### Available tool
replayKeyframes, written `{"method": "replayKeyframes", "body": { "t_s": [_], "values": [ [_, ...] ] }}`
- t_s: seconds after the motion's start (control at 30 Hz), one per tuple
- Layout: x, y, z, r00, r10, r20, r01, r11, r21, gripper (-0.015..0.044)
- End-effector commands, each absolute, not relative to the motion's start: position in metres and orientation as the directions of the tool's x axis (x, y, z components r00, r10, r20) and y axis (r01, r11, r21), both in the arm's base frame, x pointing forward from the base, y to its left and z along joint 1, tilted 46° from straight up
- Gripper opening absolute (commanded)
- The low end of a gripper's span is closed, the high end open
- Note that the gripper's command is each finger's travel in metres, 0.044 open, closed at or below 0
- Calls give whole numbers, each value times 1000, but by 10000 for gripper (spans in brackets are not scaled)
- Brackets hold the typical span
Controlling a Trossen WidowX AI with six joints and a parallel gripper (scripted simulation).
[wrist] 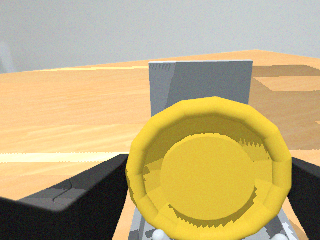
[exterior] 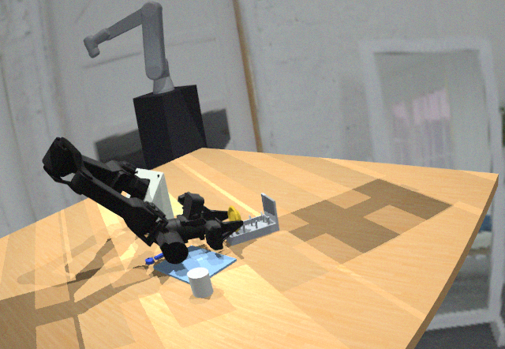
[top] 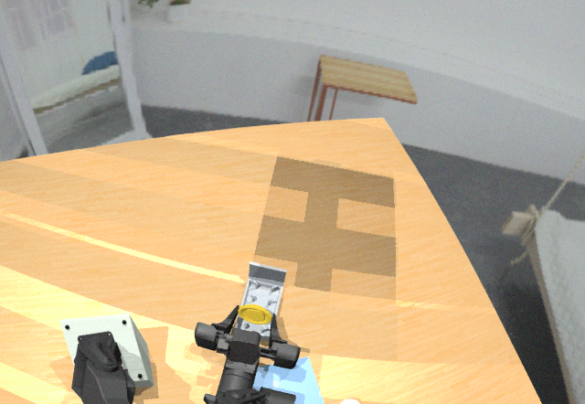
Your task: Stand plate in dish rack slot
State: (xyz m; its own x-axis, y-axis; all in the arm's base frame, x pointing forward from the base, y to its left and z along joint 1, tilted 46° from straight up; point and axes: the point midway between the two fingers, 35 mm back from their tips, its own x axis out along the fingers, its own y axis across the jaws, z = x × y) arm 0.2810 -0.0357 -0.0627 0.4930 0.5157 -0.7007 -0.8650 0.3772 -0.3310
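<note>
From the top view, the gripper (top: 255,316) stands near the worktop's near edge, its jaws clamped partway open on the yellow plate (top: 255,313), which hangs over the near end of the grey dish rack (top: 279,272). The rest of the worktop towards the far corner gives wide room for retreating; the white mount block (top: 134,343) sits to the left, well apart.

In the exterior view the plate (exterior: 233,213) is on edge, above the rack's (exterior: 269,208) pegs at its near end. A blue mat (exterior: 222,260) and a white cup (exterior: 200,282) lie under and to the right of the arm, so a low sideways pull could sweep them.

The wrist view shows the plate (wrist: 210,170) face-on, with the rack's end wall (wrist: 200,82) behind. Whether its rim sits between rails is hidden; released off-line, it would likely tip flat or roll off the rack.
</note>
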Motion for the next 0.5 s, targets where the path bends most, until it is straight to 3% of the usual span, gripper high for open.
{"method": "replayKeyframes", "body": {
  "t_s": [0.0,0.2,0.47],
  "values": [
    [281,-35,-62,493,516,-701,-865,378,-330,0],
    [281,-35,-62,493,516,-701,-865,378,-330,0],
    [281,-35,-62,494,516,-700,-865,376,-333,210]
  ]
}}
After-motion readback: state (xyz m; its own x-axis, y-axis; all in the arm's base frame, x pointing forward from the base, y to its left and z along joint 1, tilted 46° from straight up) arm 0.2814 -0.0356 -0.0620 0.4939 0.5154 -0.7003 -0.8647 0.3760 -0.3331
